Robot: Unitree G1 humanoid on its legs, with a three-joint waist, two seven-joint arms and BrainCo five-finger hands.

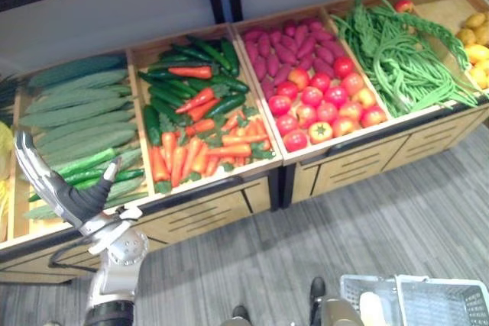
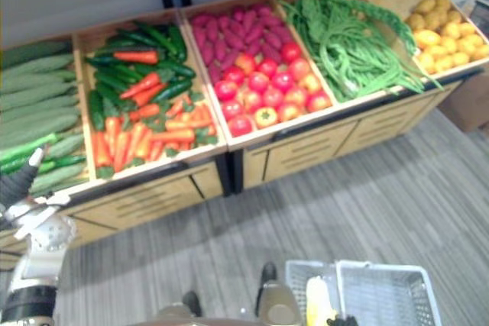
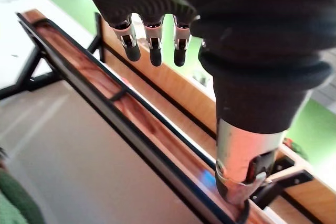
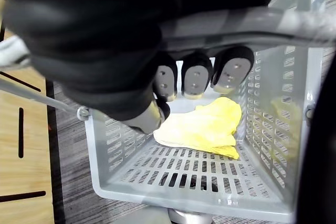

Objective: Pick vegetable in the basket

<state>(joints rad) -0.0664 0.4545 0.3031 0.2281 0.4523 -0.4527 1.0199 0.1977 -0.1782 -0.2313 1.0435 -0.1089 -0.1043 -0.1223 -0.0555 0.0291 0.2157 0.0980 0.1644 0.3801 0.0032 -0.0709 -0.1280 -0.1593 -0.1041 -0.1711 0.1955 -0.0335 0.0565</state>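
Both head eyes look steeply down, sharing the vegetable crates [image 1: 435, 7] and grey basket [image 1: 451, 307]; wrist cameras sit very close

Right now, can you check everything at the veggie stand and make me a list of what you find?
Surface: wooden stand with compartments side by side.
Job's things: long green gourds; carrots among dark green vegetables; tomatoes in front of purple tubers; green beans; yellow produce; grey basket holding a yellow thing.
Clutter: one red piece at the beans' far end.
Hands: left hand open, raised by the gourds; right hand curled round the basket's handle.
Cables: a black one loops out beside the left wrist.
Surroundings: grey striped floor.
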